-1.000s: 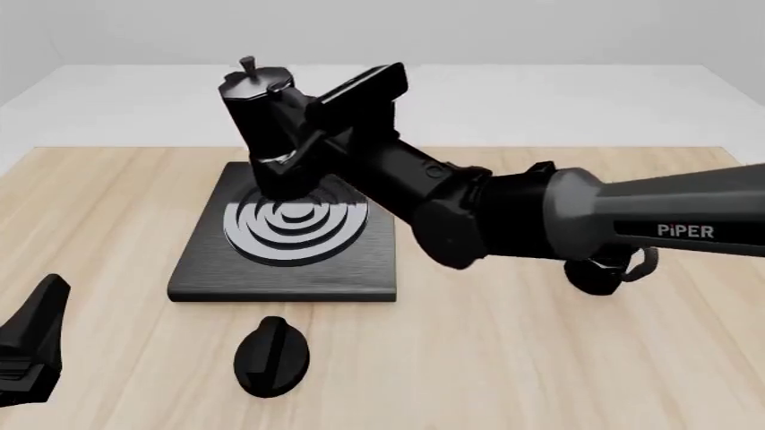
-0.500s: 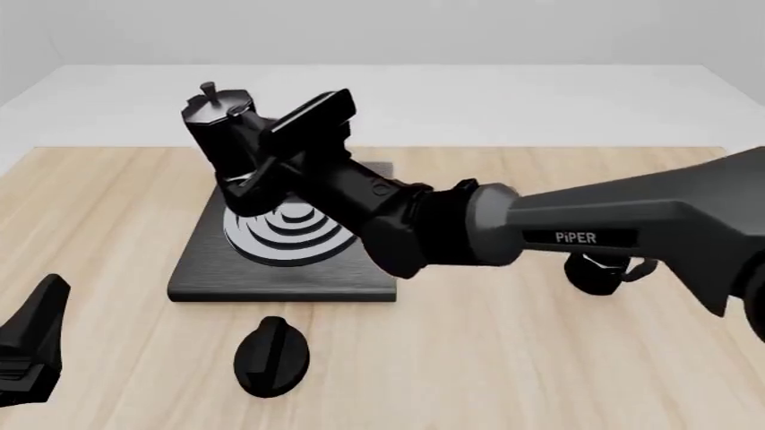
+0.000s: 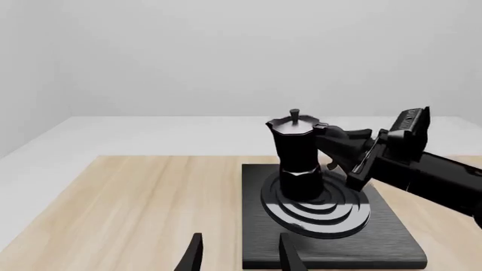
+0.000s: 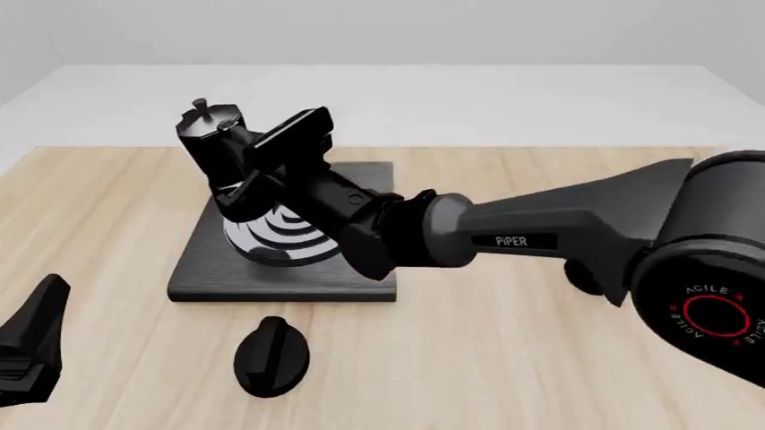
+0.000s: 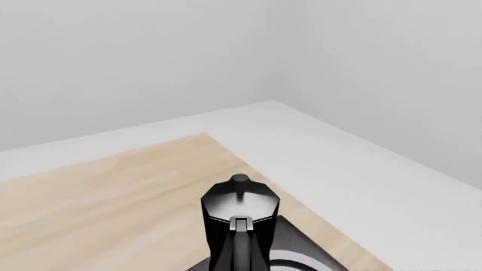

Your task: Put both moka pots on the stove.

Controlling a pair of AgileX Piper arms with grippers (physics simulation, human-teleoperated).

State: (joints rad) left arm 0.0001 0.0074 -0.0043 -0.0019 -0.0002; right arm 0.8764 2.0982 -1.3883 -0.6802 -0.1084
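The right arm reaches across the table to the stove (image 4: 282, 269), a flat dark slab with concentric burner rings. 1 moka pot (image 4: 222, 152) stands on or just above the rings, upright or nearly so; the left wrist view shows its base at the ring pattern, but contact cannot be confirmed. A second pot is partly visible in the front view. It shows behind the right arm at the table's right side.

The right gripper (image 3: 335, 148) is at the pot's handle side. The right wrist view looks along the handle to the lid and knob, which suggests a grip on the handle. The fingers themselves are not resolved in any view, so whether they are closed on the handle cannot be told.

The left gripper (image 3: 239, 254) is parked low at the near left, well apart from the stove. Its 2 fingers show a clear gap with nothing between them.

A flat oval black knob (image 4: 271, 356) lies on the table in front of the stove.

Risks from this position:
1. Release before the base is seated flat could let the pot tip, since it is narrow-waisted and tall.
2. A sideways withdrawal could drag the handle and topple or slide the pot off the rings.
3. A pot set centrally may leave little room for pot 2.
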